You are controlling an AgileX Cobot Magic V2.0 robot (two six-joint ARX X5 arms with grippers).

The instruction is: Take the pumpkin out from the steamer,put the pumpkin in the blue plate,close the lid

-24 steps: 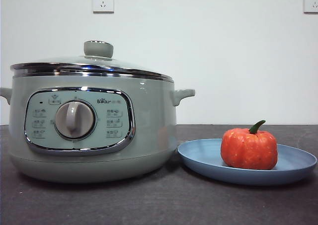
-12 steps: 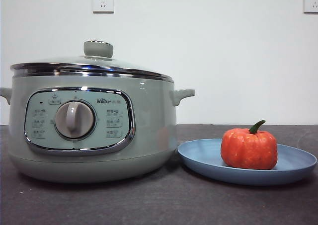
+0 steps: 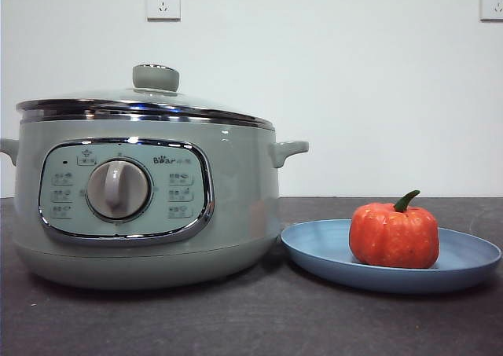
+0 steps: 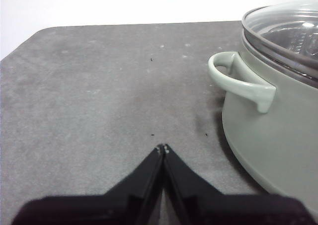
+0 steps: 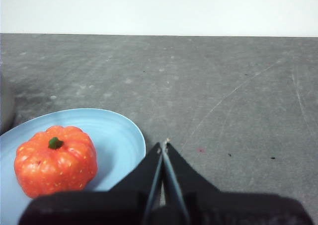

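The orange-red pumpkin (image 3: 394, 234) with a green stem sits upright on the blue plate (image 3: 314, 250), to the right of the steamer (image 3: 236, 207). The glass lid (image 3: 156, 97) with its green knob rests shut on the steamer. In the right wrist view the pumpkin (image 5: 54, 160) and the plate (image 5: 119, 135) lie beside my right gripper (image 5: 163, 146), which is shut and empty over the table. My left gripper (image 4: 162, 148) is shut and empty over the table beside the steamer's side handle (image 4: 238, 81). Neither gripper shows in the front view.
The dark grey table (image 3: 251, 324) stretches in front of the steamer and the plate. Two wall sockets (image 3: 163, 2) sit on the white wall behind. The table's far edge and rounded corner (image 4: 44, 34) show in the left wrist view.
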